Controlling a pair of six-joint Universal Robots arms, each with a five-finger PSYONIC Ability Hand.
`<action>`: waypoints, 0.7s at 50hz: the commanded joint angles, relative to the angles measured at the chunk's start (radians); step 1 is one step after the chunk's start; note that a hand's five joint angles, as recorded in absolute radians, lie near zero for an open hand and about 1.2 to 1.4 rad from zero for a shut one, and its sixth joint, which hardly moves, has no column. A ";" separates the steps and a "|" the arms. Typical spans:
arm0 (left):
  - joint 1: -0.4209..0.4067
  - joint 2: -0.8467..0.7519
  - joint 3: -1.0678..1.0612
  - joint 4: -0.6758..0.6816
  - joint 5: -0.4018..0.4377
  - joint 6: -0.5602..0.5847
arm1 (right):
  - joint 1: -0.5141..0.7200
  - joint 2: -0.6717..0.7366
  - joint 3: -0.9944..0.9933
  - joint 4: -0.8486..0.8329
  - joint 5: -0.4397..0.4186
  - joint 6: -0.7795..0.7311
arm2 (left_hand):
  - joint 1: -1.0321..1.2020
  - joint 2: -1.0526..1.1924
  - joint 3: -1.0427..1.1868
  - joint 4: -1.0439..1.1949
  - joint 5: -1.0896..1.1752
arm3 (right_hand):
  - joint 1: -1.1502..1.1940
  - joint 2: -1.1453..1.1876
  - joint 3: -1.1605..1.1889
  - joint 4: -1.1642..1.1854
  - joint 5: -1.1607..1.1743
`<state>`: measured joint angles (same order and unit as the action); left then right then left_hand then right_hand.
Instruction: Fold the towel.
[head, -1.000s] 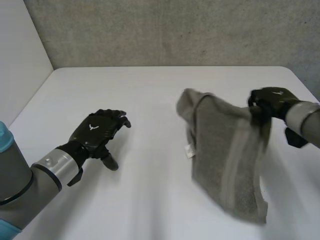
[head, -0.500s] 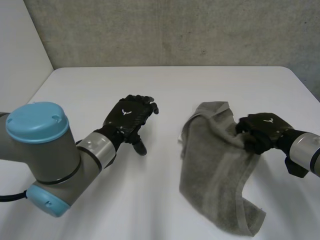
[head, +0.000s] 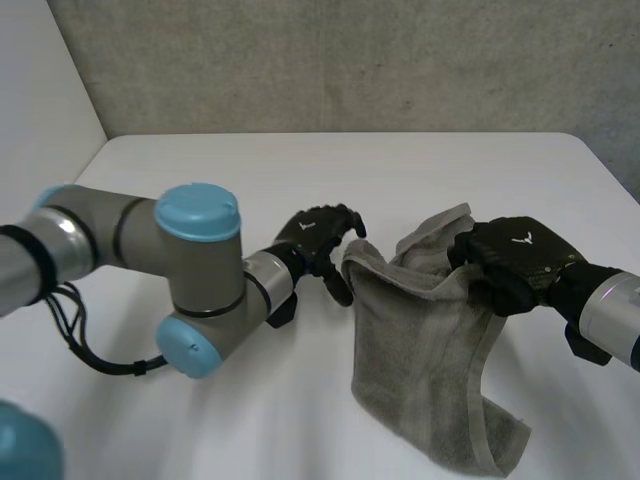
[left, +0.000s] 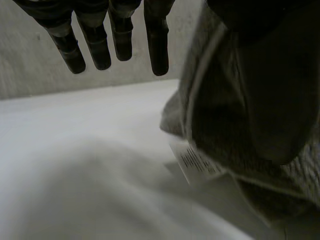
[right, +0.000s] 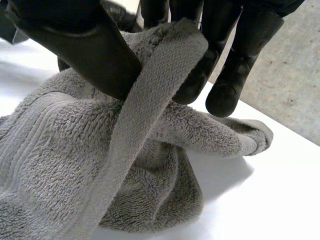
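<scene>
Towel first. In the head view the grey terry towel (head: 425, 350) lies crumpled on the white bench (head: 300, 170), off to my right, one end trailing toward me and the far edge held up. My right hand (head: 515, 262) is closed on that upper edge, I judge so that it can be carried over for the fold. My left hand (head: 318, 238) sits just beside the towel's other upper corner, fingers loose and holding nothing. It looks placed to take that corner. Whether its thumb touches the cloth I cannot tell.

In the left wrist view my left fingers (left: 120, 40) hang straight and apart above bare bench. The towel (left: 210, 115) is beside them, its white label (left: 192, 162) sticking out at the edge. A dark blurred shape covers part of the cloth. It is probably my own thumb, but I cannot be sure.

In the right wrist view my thumb (right: 85, 50) and fingers (right: 235, 65) pinch the flat woven hem band (right: 150, 105), holding it up above the bunched pile. The rest of the towel is cut off.
</scene>
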<state>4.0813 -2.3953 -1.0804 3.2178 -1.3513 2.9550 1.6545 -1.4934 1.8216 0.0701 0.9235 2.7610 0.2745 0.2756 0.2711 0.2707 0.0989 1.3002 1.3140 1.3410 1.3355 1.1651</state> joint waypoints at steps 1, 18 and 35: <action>-0.006 -0.062 0.050 -0.015 0.000 -0.010 | 0.001 0.001 0.001 -0.001 0.000 -0.038 | 0.150 0.149 0.154 0.154 0.151 | 0.096 0.082 0.055 0.061 0.057; -0.009 -0.003 0.010 -0.016 0.015 -0.240 | 0.001 0.001 0.002 -0.001 0.009 -0.072 | 1.080 1.079 1.083 1.084 1.081 | 0.096 0.082 0.055 0.061 0.057; 0.051 0.324 -0.234 0.046 0.001 -0.234 | 0.001 -0.034 -0.015 0.010 0.021 -0.069 | 1.122 1.121 1.125 1.126 1.123 | 0.096 0.082 0.055 0.061 0.057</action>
<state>4.0870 -2.2013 -1.2335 3.2562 -1.3401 2.7135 1.6549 -1.4995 1.8125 0.0759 0.9457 2.6741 1.3447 1.3787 1.3818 1.3888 1.1969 1.3042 1.3140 1.3440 1.3355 1.1651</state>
